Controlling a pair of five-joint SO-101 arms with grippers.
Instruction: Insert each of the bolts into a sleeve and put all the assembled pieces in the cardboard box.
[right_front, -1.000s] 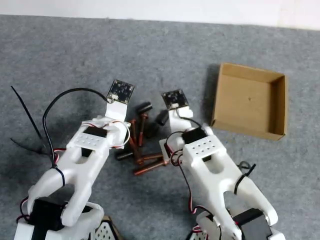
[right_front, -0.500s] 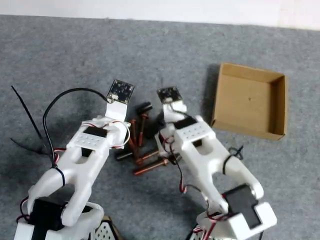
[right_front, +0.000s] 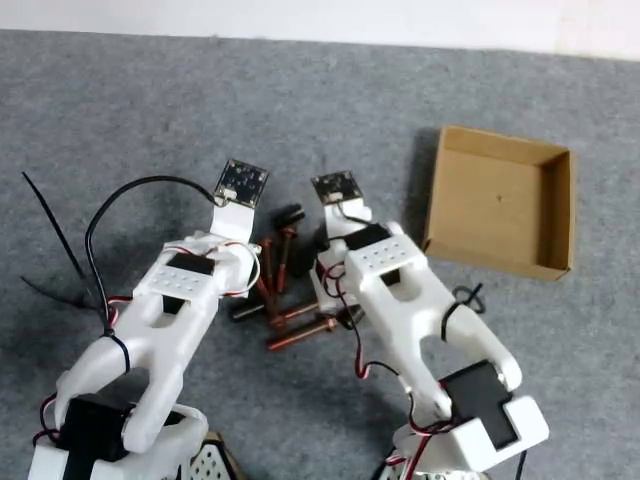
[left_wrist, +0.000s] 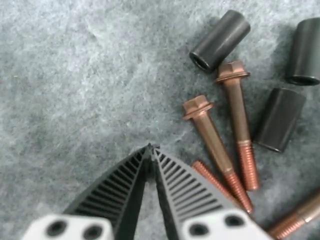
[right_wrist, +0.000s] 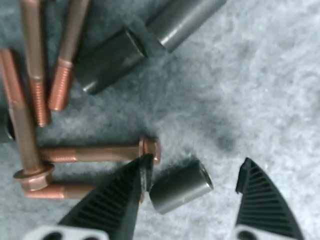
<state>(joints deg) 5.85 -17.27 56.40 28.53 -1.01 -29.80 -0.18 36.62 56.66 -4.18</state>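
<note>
Grey felt-topped table (right_front: 150, 110) under everything. Right tool (right_wrist: 196, 170) has its fingers spread and straddles one dark sleeve (right_wrist: 180, 187), not clamped. The sleeve lies flat with its long axis roughly across the gap. Its open bore faces the finger it's clear of, and its other end is just beside the opposite finger. Copper bolt (right_wrist: 95, 153) lies flat, head at that same fingertip, shank pointing away from the gap. Two more sleeves (right_wrist: 107, 62) lie farther ahead of the tips.

Left tool (left_wrist: 151, 147) has its fingers together and holds nothing; can't tell if the tips touch the table. Two bolts (left_wrist: 215, 147) lie roughly parallel just off one finger, heads ahead of the tips, threads back alongside it. A third bolt's shank is partly hidden behind that finger. Three sleeves (left_wrist: 220, 40) beyond them, one cut off at the frame edge.

High view: both tools sit hidden under the wrist cameras, and the right arm (right_front: 400, 290) covers part of the pile. Cardboard box (right_front: 495, 262) is well apart from the right tool, on the side away from the left arm.
</note>
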